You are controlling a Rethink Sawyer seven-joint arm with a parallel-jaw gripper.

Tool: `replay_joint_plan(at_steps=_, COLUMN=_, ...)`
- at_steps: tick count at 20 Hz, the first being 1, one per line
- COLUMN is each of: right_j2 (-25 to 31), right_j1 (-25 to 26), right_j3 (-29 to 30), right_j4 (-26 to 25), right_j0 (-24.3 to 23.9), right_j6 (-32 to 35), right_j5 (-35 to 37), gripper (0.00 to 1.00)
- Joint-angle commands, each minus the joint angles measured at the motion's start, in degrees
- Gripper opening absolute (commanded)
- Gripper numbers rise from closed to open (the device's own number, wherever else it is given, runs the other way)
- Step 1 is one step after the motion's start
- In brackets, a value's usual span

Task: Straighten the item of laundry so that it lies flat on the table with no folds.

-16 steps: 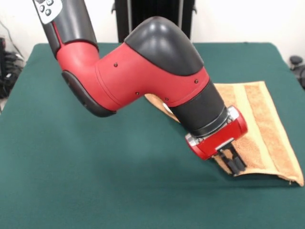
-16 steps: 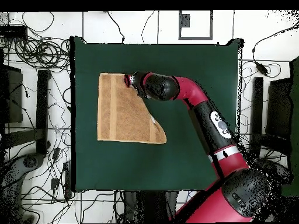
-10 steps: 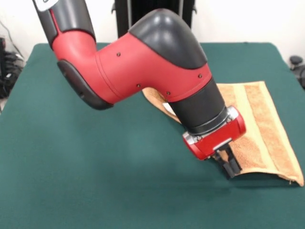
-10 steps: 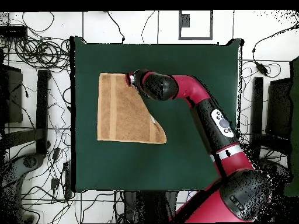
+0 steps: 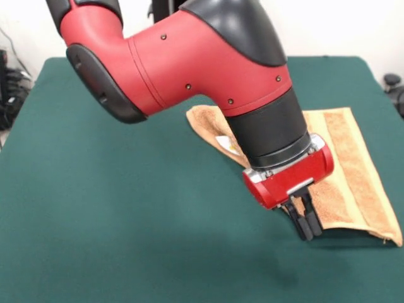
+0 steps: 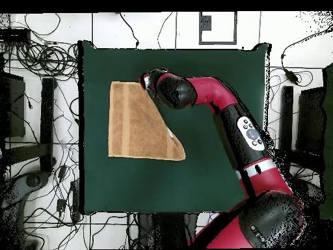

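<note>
We count 1 towel [image 5: 344,170] on 1 green table [image 5: 126,214], no. of towels confirmed from overhead too: 1 [image 6: 133,127]. On the towel we get 1 small white label [image 5: 224,142] and 2 lighter woven bands, 1 per hem side in the front view. 1 robot arm [image 5: 189,63], red and black, w/ 1 gripper [image 5: 306,222], and we make out 2 dark fingers [image 5: 302,224] on it. Off the table, overhead, cables run all round the floor: too many and too tangled for us to count.
</note>
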Motion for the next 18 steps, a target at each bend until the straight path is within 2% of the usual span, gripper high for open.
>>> replay_joint_plan(at_steps=1, right_j2=-6.60, right_j1=2.90, right_j3=-2.84, right_j4=-1.20, right_j0=4.29, right_j6=-3.00, right_j5=0.75, gripper=0.00)
replay_joint_plan(at_steps=9, right_j2=-7.60, right_j1=6.90, right_j3=-4.76, right_j4=0.19, right_j0=4.71, right_j6=-2.72, right_j5=0.12, gripper=0.00)
replay_joint_plan(at_steps=18, right_j2=-7.55, right_j1=5.78, right_j3=-5.39, right_j4=-0.80, right_j0=5.31, right_j6=-2.64, right_j5=-1.30, gripper=0.00)
